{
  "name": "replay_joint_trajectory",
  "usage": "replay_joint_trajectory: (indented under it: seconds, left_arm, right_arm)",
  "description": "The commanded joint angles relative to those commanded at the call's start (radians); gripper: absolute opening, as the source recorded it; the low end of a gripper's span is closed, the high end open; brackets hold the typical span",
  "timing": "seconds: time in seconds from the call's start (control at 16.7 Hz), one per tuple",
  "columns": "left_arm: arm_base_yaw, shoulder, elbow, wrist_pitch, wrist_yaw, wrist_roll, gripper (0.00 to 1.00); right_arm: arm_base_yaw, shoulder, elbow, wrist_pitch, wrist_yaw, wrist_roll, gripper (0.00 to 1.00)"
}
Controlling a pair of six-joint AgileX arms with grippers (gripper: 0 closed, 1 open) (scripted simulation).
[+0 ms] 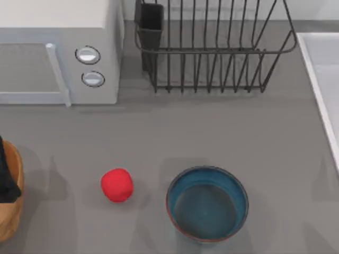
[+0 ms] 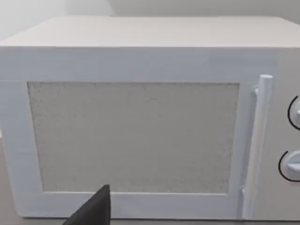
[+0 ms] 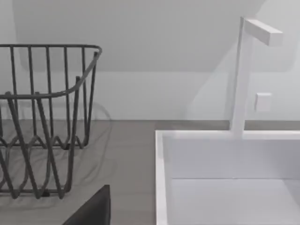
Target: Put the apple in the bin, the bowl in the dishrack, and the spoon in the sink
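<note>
The red apple [image 1: 116, 185] lies on the grey table, left of the middle and towards the front. To its right stands the teal-blue bowl [image 1: 207, 203], upright and empty. The tan bin [image 1: 9, 211] sits at the table's left edge, with a black part of my left arm [image 1: 5, 177] over its rim. The black wire dishrack [image 1: 212, 50] stands at the back, and the white sink [image 1: 318, 79] runs along the right edge. The spoon is out of view. A dark part of my left gripper [image 2: 93, 211] faces the microwave. A dark part of my right gripper [image 3: 93, 208] faces the dishrack [image 3: 42, 117] and sink [image 3: 225, 178].
A white microwave [image 1: 58, 53] with two round knobs fills the back left corner; its door and handle [image 2: 257, 140] are close in the left wrist view. A white faucet [image 3: 243, 75] rises behind the sink. Open grey table lies between the apple, the bowl and the dishrack.
</note>
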Motion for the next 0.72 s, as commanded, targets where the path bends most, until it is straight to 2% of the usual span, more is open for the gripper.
replay_joint_trajectory:
  seconds: [0.3, 0.72]
  left_arm:
    - [-0.017, 0.053, 0.035, -0.032, 0.0, 0.009, 1.0]
    - [-0.117, 0.369, 0.256, -0.202, 0.001, 0.093, 1.0]
  right_arm:
    - [0.0, 0.0, 0.0, 0.0, 0.0, 0.0, 1.0]
    - [0.0, 0.0, 0.0, 0.0, 0.0, 0.0, 1.0]
